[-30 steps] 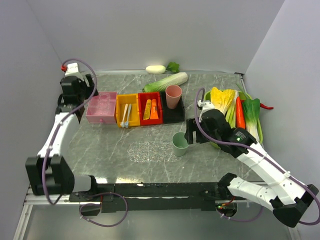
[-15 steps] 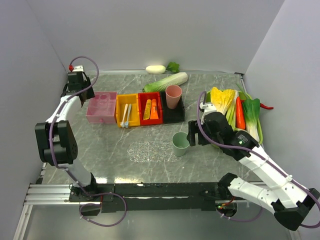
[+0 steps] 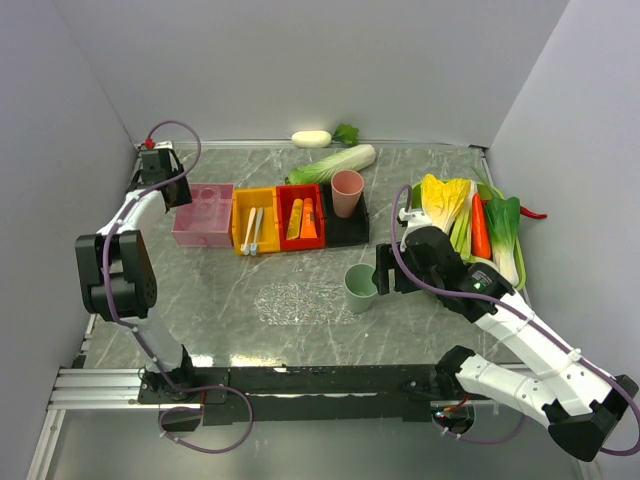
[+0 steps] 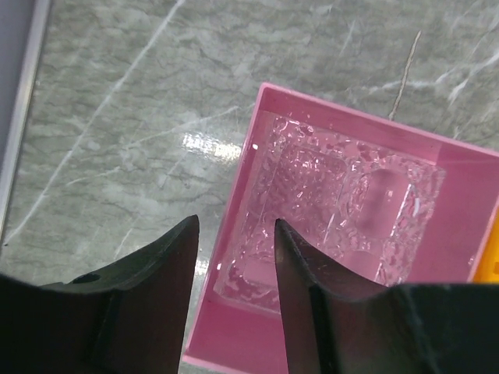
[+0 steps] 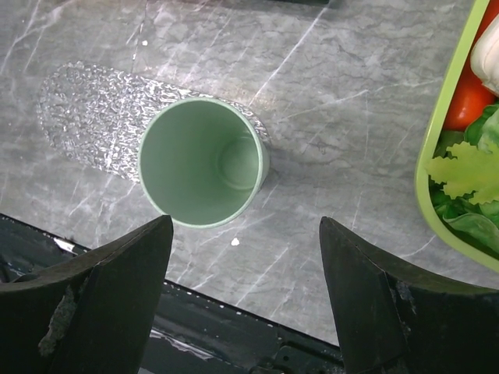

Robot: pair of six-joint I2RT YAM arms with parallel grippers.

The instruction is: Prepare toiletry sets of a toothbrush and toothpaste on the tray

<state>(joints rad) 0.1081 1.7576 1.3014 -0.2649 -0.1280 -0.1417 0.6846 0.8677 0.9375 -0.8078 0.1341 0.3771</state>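
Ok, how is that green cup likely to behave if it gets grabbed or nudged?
The green cup looks empty and thin-walled, so probably light. It stands upright and narrows toward its base, so a sideways nudge might tip it, after which it could roll. Its smooth, rounded wall may slip between the fingers of the open right gripper.

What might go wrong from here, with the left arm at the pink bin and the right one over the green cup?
1. The left tool straddles the left wall of the pink bin. Closing may pinch that wall, not the clear textured piece inside, and drag the bin.
2. The green cup stands at the right end of the tray, apparently on it. The open right tool above could tip it or shift the tray.
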